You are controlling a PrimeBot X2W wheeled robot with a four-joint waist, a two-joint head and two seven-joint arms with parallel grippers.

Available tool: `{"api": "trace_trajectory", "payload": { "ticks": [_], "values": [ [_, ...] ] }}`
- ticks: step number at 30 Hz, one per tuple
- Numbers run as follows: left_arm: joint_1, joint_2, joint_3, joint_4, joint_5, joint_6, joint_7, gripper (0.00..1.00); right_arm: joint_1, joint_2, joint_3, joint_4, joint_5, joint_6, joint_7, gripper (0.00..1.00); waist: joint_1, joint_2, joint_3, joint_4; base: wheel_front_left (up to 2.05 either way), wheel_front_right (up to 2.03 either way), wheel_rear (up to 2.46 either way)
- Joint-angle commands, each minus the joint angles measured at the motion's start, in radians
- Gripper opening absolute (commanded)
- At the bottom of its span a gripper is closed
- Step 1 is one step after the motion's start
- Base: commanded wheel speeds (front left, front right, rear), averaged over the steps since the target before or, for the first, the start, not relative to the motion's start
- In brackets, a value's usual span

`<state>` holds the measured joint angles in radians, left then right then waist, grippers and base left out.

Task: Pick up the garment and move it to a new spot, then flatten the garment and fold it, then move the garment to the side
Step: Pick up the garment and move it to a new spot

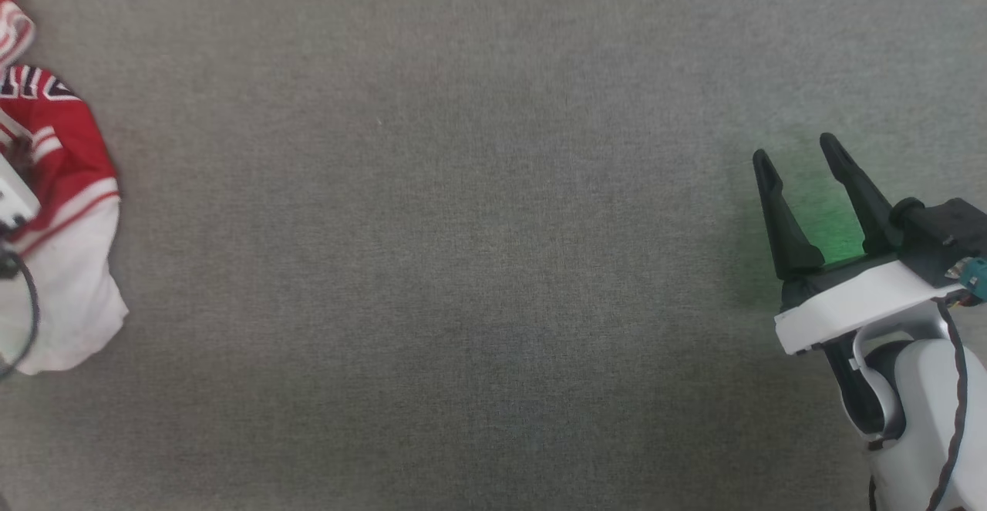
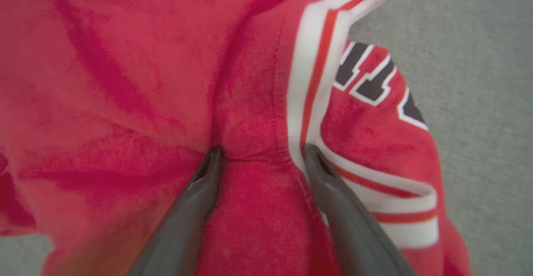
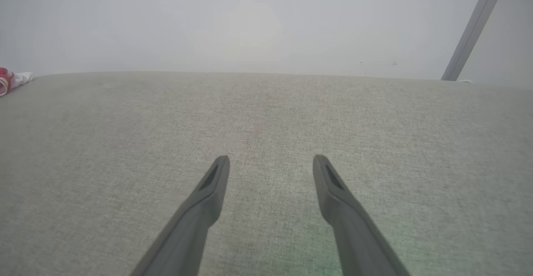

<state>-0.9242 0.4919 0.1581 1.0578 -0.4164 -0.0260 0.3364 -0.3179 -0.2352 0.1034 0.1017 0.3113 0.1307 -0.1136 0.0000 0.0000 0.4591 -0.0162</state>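
The jersey [image 1: 62,187] lies bunched at the counter's [image 1: 463,264] left edge. The left gripper [image 2: 260,153] stands wide, its tips against the red cloth. The right gripper [image 1: 794,150] is spread wide and empty at the right.

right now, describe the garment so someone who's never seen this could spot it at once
On the wide grey fabric surface, the garment lies crumpled at the left edge. It is red with a white sleeve, striped white-red trim and black lettering outlined in white.
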Motion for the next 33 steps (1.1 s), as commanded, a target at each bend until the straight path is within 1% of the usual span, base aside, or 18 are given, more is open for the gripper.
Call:
{"api": "trace_trajectory", "payload": {
  "ticks": [1, 4, 7, 8, 9, 10, 17, 18, 22, 24, 27, 33],
  "values": [
    [-0.01, -0.023, -0.025, 0.059, 0.018, 0.009, 0.06, 1.0, -0.016, 0.0, 0.001, -0.013, -0.009, 0.0, 0.009, 1.0, 0.0, 0.0, 0.036, -0.005, 0.0, 0.0, 0.0],
    [-0.028, -0.04, -0.05, 0.12, 0.035, 0.023, 0.11, 1.0, -0.019, 0.001, 0.001, -0.025, -0.017, 0.0, 0.015, 1.0, 0.0, 0.0, 0.048, -0.002, 0.0, 0.0, 0.0],
    [-0.043, -0.053, -0.058, 0.152, 0.034, 0.022, 0.095, 1.0, -0.024, 0.002, 0.002, -0.031, -0.016, 0.0, 0.019, 1.0, 0.0, 0.0, 0.054, 0.002, 0.0, 0.0, 0.0],
    [-0.048, -0.055, -0.064, 0.157, 0.039, 0.017, 0.083, 0.96, -0.026, 0.002, 0.001, -0.032, -0.018, 0.0, 0.021, 1.0, 0.0, 0.0, 0.054, 0.003, 0.0, 0.0, 0.0],
    [-0.053, -0.055, -0.063, 0.155, 0.036, 0.01, 0.056, 0.1, -0.028, 0.003, 0.001, -0.032, -0.018, 0.0, 0.023, 1.0, 0.0, 0.0, 0.052, 0.004, 0.0, 0.0, 0.0],
    [-0.073, -0.043, -0.055, 0.149, 0.024, 0.006, 0.039, 0.0, -0.031, 0.003, 0.0, -0.032, -0.019, 0.0, 0.022, 1.0, 0.0, 0.0, 0.047, 0.006, 0.0, 0.0, 0.0],
    [-0.132, 0.016, -0.065, 0.123, 0.032, -0.035, -0.124, 0.0, -0.011, 0.001, -0.012, -0.011, -0.019, 0.0, 0.003, 1.0, 0.0, 0.0, -0.024, 0.021, 0.0, 0.0, 0.0],
    [-0.132, 0.016, -0.065, 0.123, 0.032, -0.035, -0.124, 0.0, -0.011, 0.001, -0.012, -0.011, -0.019, 0.0, 0.003, 1.0, 0.0, 0.0, -0.024, 0.021, 0.0, 0.0, 0.0],
    [-0.165, 0.029, -0.079, 0.09, 0.034, -0.068, -0.188, 0.0, 0.008, 0.005, -0.022, 0.006, -0.012, 0.0, -0.004, 1.0, 0.0, 0.0, -0.085, 0.037, 0.0, 0.0, 0.0],
    [-0.175, 0.031, -0.098, 0.072, 0.045, -0.077, -0.209, 0.0, 0.017, 0.006, -0.028, 0.012, -0.011, 0.0, -0.007, 1.0, 0.0, 0.0, -0.116, 0.049, 0.0, 0.0, 0.0],
    [-0.196, 0.04, -0.12, 0.037, 0.056, -0.086, -0.227, 0.0, 0.031, 0.011, -0.03, 0.018, -0.01, 0.0, -0.006, 1.0, 0.0, 0.0, -0.156, 0.061, 0.0, 0.0, 0.0],
    [-0.214, 0.051, -0.171, -0.054, 0.073, -0.098, -0.197, 0.0, 0.054, 0.021, -0.038, 0.027, -0.007, 0.0, -0.013, 1.0, 0.0, 0.0, -0.227, 0.079, 0.0, 0.0, 0.0]
  ]
}}
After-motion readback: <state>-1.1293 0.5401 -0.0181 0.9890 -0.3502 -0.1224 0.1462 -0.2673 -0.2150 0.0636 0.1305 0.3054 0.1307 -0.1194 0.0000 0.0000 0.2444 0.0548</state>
